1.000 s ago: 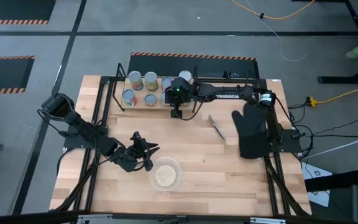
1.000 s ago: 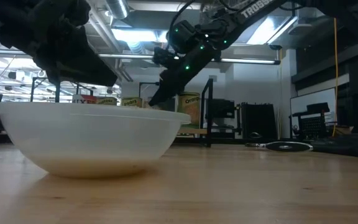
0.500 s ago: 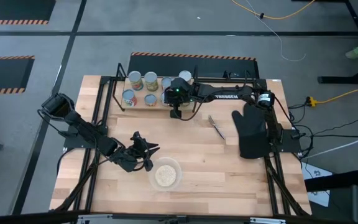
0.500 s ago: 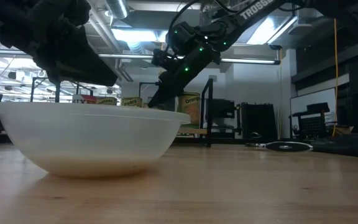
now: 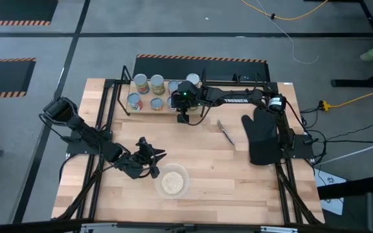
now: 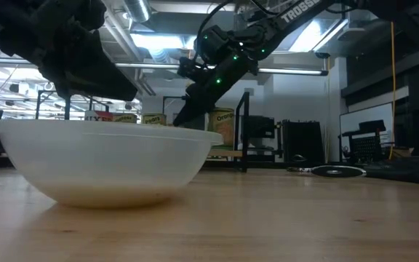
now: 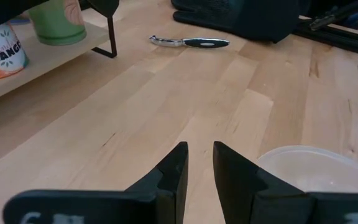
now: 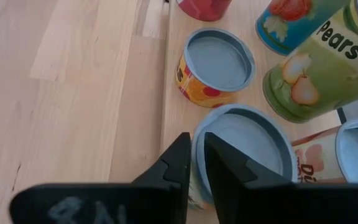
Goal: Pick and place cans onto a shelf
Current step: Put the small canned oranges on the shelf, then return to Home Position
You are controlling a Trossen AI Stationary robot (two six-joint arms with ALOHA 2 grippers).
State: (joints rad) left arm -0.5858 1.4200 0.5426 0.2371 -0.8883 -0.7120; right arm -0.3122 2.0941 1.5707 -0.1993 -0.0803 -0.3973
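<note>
We see left end effector [image 5: 149,157] idle low over tabletop [image 5: 206,181] by the bowl [image 5: 172,181], fingers a narrow gap apart, pinching nothing. Cans [image 5: 149,84] stand on shelf [image 5: 142,107]. Right end effector [image 5: 182,118] sits at shelf's front edge, fingers narrowly apart over a can rim [image 8: 244,140]; we'd release fully, then lift straight up.

At least six cans [image 5: 140,83] could be counted from above on one shelf [image 5: 146,94]. On the table there was one bowl [image 5: 172,182], one black mitt [image 5: 261,136] and one small utensil [image 5: 225,132]. Two arms [image 5: 238,98] were there.
</note>
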